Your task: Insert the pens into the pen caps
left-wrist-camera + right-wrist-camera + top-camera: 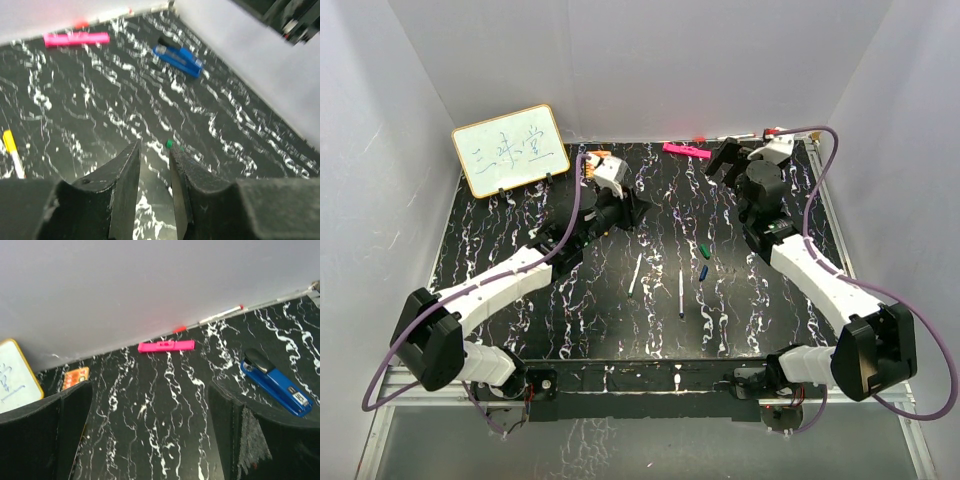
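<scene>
Your left fingers (127,185) hover over the middle of the black marbled tabletop (480,230), parted by a narrow gap with nothing between them. A small green piece (169,144) lies just past one fingertip; whether it is a cap or a pen tip cannot be told. A yellow-tipped pen (11,150) lies off to one side. Your right fingers (70,425) stand wide apart and empty near the far right corner. Near the tabletop's centre lie one white pen (636,273) and a second white pen (681,293), with a green cap (703,249) and a dark blue cap (703,270) just beside them. Along the far edge lie a red-tipped pen (220,315), a red cap (179,329) and a flat pink bar-shaped tool. A blue stapler (275,382) sits towards the right edge, and a whiteboard (510,150) stands at the far left corner.
</scene>
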Available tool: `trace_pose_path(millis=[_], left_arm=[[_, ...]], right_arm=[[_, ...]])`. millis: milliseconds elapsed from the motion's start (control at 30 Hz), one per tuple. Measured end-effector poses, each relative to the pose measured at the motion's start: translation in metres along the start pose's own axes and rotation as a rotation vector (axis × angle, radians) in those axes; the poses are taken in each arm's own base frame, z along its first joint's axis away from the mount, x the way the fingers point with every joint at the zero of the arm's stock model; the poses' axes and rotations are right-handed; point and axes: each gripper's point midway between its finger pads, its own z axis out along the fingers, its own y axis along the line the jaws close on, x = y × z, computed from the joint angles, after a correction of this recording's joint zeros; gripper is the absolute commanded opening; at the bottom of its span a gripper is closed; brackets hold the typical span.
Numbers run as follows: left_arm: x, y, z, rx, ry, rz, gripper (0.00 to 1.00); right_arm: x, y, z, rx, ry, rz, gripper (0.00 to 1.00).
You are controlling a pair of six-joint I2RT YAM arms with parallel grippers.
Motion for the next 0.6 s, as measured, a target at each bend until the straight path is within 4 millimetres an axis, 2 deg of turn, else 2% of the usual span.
trace_pose_path(millis=[67, 133, 400, 500, 600], left_arm=[[0.018, 0.005, -0.003, -0.018, 0.071, 0.004, 0.19], [0.037, 0.012, -0.008, -0.044, 0.148, 0.009, 0.17], [0.098, 0.036, -0.035, -0.148, 0.378, 0.010, 0.22], [0.124, 0.043, -0.044, -0.180, 0.466, -0.001, 0.22], [0.148, 0.049, -0.047, -0.206, 0.545, -0.008, 0.27]], right_arm=[[0.010, -0.004, -0.001, 0.014, 0.034, -0.017, 0.87], [0.015, -0.009, -0.002, 0.029, 0.050, -0.026, 0.78], [0.048, -0.024, -0.008, 0.055, 0.128, -0.050, 0.48], [0.066, -0.030, -0.013, 0.061, 0.179, -0.059, 0.45], [0.078, -0.032, -0.017, 0.056, 0.217, -0.066, 0.48]])
